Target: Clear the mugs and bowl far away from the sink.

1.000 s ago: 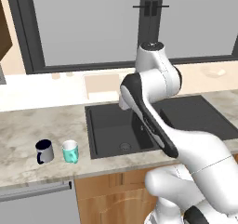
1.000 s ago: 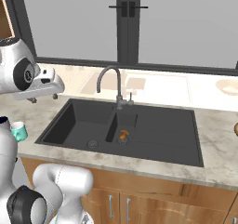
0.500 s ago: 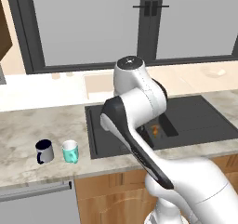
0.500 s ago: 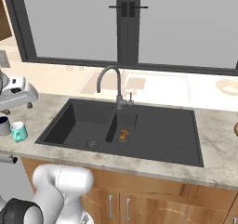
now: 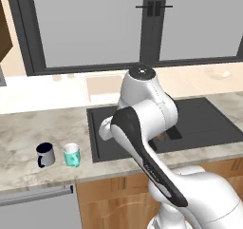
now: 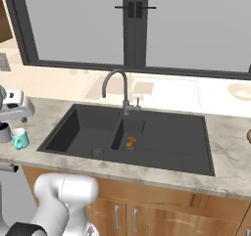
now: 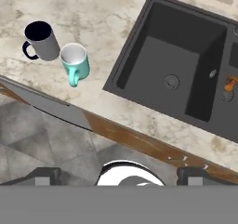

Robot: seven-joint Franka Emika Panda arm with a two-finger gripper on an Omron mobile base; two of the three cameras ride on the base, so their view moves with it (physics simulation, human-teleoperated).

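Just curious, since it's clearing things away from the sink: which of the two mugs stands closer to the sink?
The teal mug. It stands on the counter between the dark navy mug and the black sink, so the dark one lies farther off.

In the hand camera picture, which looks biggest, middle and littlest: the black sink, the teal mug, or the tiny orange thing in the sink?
1. The black sink, by far the biggest.
2. The teal mug, about the same size as the dark mug beside it.
3. The orange thing by the drain, the littlest.
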